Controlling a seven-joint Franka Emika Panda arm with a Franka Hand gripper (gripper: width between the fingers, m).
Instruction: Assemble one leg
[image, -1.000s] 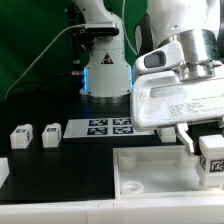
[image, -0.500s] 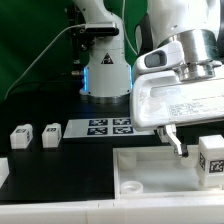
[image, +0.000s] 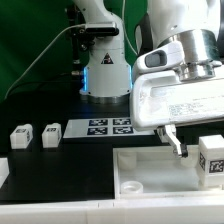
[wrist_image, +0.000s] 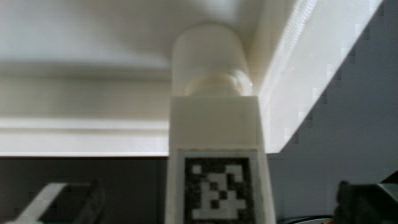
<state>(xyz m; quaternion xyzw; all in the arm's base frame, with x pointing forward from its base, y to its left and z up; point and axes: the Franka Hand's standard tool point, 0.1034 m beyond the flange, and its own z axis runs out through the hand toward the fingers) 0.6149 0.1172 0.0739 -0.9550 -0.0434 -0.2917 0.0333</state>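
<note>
Leg (image: 211, 157) bears a black-and-white tag, no readable writing; gripper (image: 196, 141) fingers spread, holding nothing

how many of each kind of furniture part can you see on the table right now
Legs, small tagged blocks: 4, namely leg one, leg two, leg three, leg four
Large white tray-like piece: 1
Total: 5 parts; the marker board is rig equipment, not counted.

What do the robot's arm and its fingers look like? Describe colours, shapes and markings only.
The arm is glossy white with rounded segments, a black band at a joint and a blue glowing light at its base. The hand body is a boxy white block with small grey printed text. The gripper has slim fingers, pale with dark tips.
</note>
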